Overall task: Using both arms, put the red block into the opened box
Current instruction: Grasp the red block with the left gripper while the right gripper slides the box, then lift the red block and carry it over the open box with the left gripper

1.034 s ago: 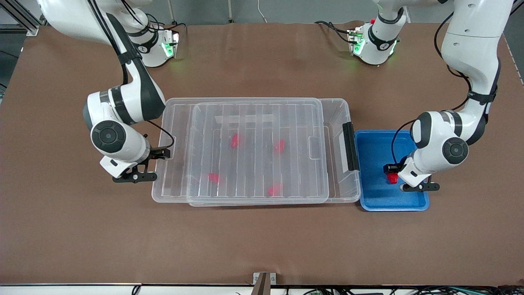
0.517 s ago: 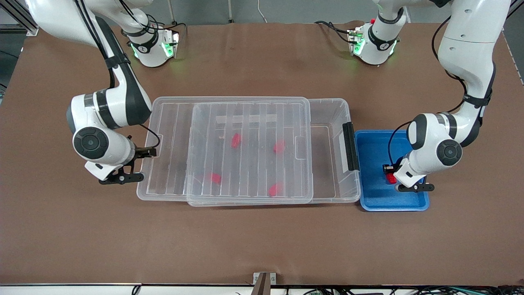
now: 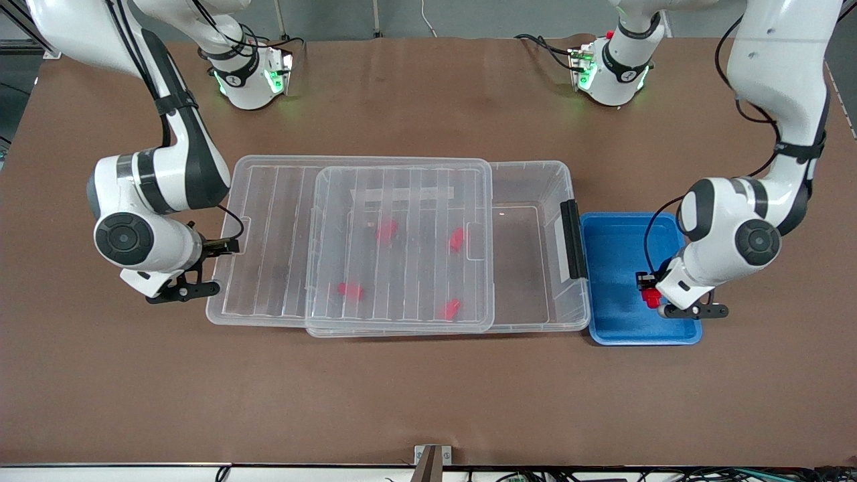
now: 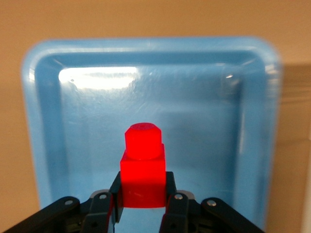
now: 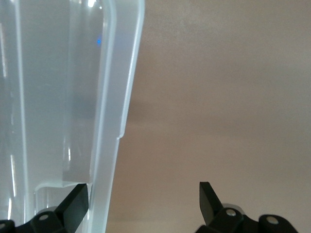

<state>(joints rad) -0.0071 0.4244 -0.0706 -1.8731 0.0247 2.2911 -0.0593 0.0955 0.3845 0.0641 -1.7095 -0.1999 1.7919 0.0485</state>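
Left gripper (image 4: 142, 206) pinches the tiny bright red plastic block (image 4: 143, 170) low over the small blue opaque tray (image 3: 606, 244). Right gripper (image 5: 143, 201), fingers spread, straddles the ribbed clear lid's (image 3: 268, 241) edge at the right arm's end of the large clear plastic box (image 3: 535, 181). Lift block straight up, clear tray wall and black latch (image 3: 572, 239), release over the uncovered gap

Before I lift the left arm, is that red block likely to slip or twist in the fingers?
Probably not much. The red block looks like stiff, glossy plastic, so it may be somewhat slippery, but the left gripper clamps its flat sides squarely. It looks small and likely light, over the blue tray, so a slow lift should hold.
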